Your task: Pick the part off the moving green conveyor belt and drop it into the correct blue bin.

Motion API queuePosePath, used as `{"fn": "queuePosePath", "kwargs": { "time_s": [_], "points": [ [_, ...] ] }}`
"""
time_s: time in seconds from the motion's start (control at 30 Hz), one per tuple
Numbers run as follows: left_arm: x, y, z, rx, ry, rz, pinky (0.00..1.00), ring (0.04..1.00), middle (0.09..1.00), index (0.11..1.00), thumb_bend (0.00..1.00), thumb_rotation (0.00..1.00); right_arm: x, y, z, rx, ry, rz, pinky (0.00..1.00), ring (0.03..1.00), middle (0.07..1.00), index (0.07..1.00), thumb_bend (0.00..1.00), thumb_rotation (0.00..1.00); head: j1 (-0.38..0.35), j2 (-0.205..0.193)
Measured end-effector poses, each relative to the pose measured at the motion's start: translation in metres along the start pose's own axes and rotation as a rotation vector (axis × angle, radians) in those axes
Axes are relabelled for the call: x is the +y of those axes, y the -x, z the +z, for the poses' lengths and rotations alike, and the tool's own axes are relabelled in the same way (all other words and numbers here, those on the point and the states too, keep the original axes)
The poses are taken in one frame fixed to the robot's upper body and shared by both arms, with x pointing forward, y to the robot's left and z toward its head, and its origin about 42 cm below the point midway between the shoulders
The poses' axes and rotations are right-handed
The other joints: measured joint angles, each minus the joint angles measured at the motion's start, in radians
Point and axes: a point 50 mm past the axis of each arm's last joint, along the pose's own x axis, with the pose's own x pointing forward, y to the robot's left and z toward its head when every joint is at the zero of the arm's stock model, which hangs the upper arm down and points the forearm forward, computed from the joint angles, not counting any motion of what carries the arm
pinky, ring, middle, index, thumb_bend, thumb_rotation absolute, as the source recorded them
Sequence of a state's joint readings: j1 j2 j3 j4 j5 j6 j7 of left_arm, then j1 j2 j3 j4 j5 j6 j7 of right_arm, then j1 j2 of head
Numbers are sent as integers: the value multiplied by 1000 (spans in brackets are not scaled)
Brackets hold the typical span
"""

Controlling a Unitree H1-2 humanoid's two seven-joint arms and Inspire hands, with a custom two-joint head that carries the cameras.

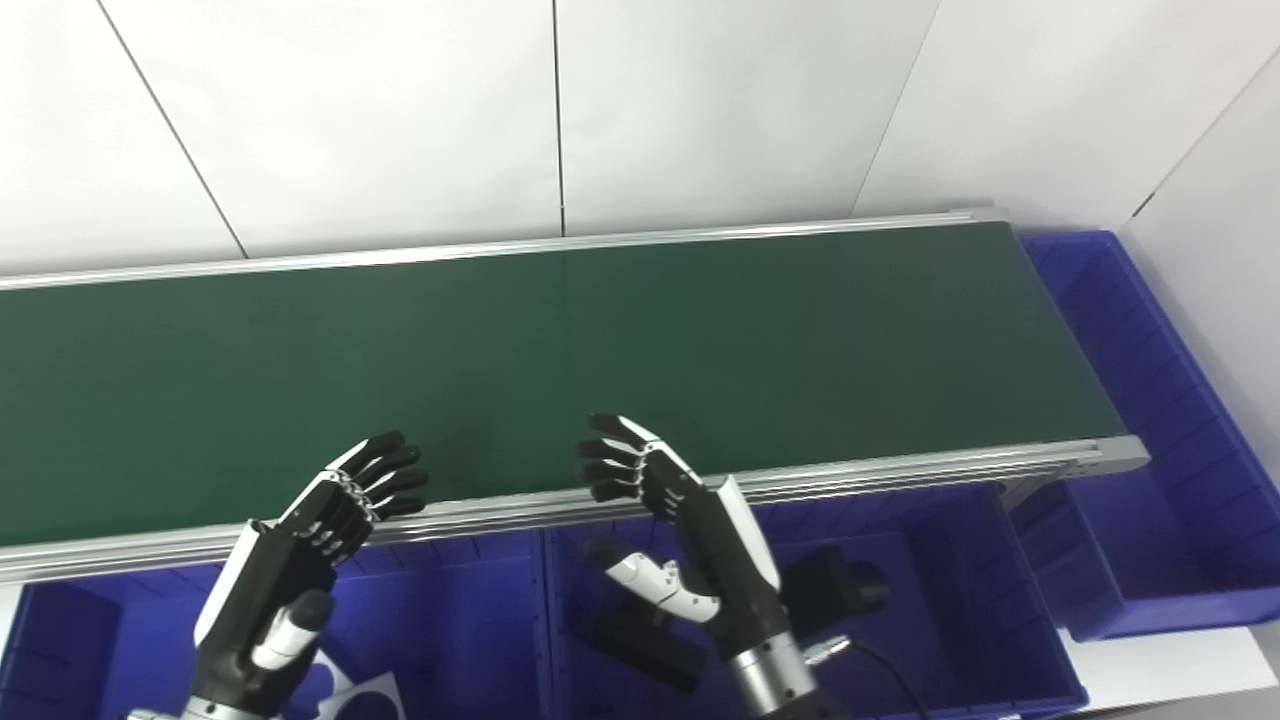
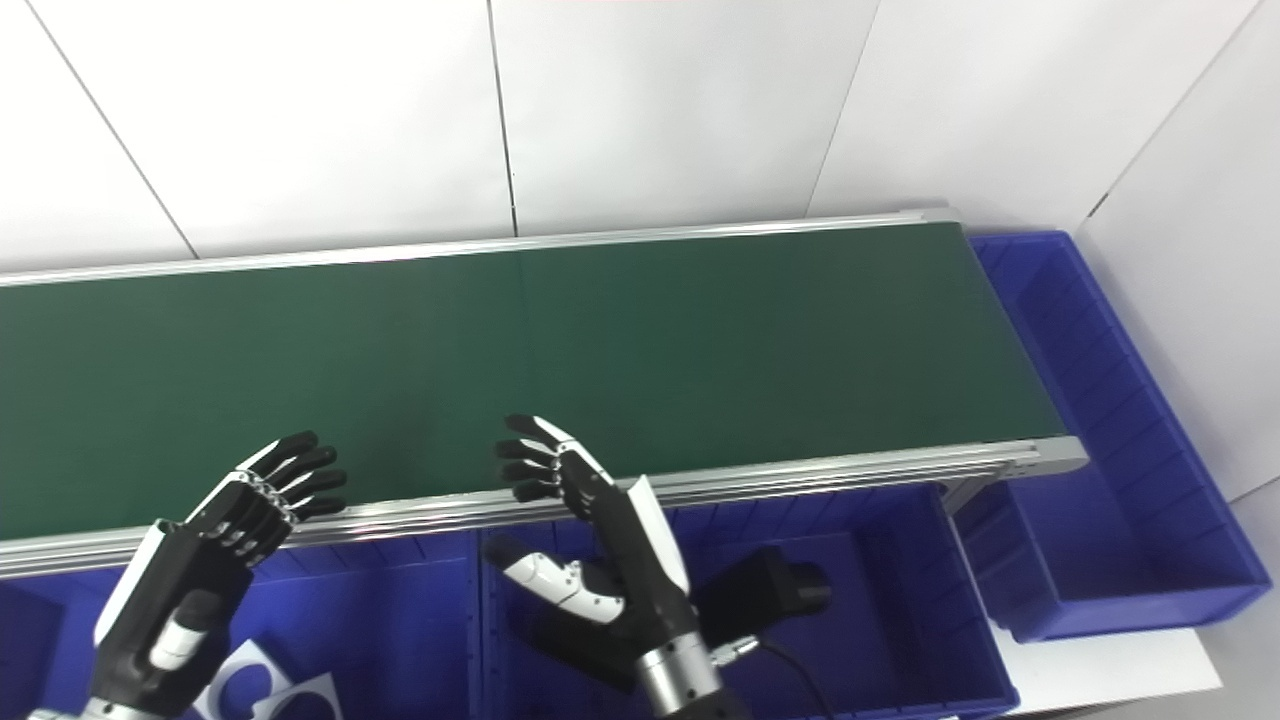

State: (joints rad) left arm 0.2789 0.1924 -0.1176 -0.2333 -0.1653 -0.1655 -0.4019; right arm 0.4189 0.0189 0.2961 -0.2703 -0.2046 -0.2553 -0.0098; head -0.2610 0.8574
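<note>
I've got both arms raised, left robot hand (image 1: 300,540) and right robot hand (image 1: 690,525) open, fingers spread, palms facing each other, holding nothing.

Two head cameras, side by side, looking down and forward over the work.

Both views face the white panelled wall (image 1: 400,110) from above the near blue plastic bins (image 1: 460,620), close enough that both hands rise from the bottom edge. They share nearly everything: the long dark green conveyor belt (image 1: 600,350) with its aluminium rails, and the blue bin at the belt's right end (image 2: 1120,480). The right eye view sits slightly rightward, so everything lies further left in it.
</note>
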Motion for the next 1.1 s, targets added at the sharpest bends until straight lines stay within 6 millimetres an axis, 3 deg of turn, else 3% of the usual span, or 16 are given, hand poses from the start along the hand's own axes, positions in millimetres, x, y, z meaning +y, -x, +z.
{"fn": "queuePosePath", "kwargs": {
  "time_s": [0.27, 0.63, 1.1],
  "points": [
    [-16, 2, 0, 25, 10, 31, 770, 827, 871, 891, 905, 803, -13, 4, 5, 17, 0, -3, 642, 722, 779, 866, 618, 667, 51, 38],
    [-20, -1, 1, 35, 2, 43, 766, 817, 857, 886, 910, 800, -24, 2, 13, 34, 0, -7, 623, 710, 774, 858, 609, 695, 83, 78],
    [-20, -5, 15, 24, -6, 48, 765, 812, 847, 878, 919, 807, -32, 5, 23, 55, 21, -14, 632, 716, 780, 859, 616, 712, 100, 87]
  ]
}}
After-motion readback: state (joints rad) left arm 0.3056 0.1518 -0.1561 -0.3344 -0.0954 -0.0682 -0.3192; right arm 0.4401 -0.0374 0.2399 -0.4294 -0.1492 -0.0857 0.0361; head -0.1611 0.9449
